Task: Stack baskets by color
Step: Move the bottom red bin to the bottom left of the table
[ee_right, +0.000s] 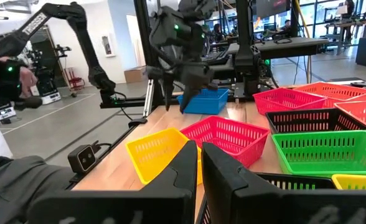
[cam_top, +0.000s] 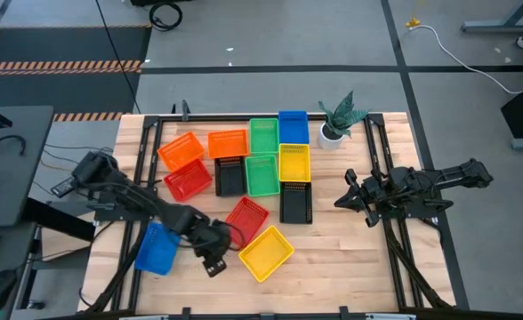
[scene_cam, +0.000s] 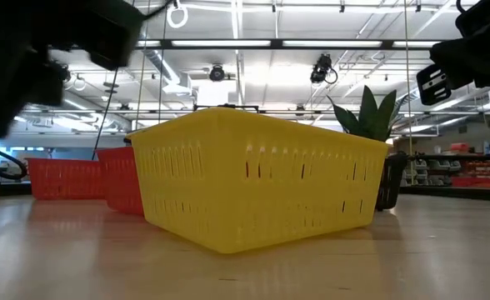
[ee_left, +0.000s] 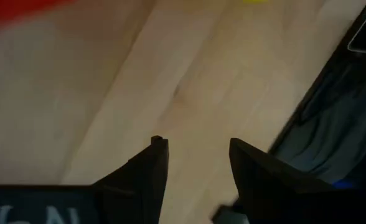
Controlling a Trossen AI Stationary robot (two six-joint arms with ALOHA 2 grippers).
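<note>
Lying empty on table (cam_top: 350,267): yellow basket (cam_top: 265,252), red basket (cam_top: 246,218).

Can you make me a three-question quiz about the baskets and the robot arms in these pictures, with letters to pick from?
1. Where does the plant in the white pot stand?
A. at the table's far edge, beside a blue basket
B. inside a yellow basket
C. under the left arm

2. How many yellow baskets are on the table?
A. none
B. two
C. five

3. What is the left gripper doing?
A. squeezing a green basket
B. lifting the plant
C. open, holding nothing

Answers:
1 A: the high view shows the pot next to the blue basket at the far edge.
2 B: one yellow basket lies near the front, another sits in the middle group.
3 C: the left wrist view shows its fingers apart over bare table.
</note>
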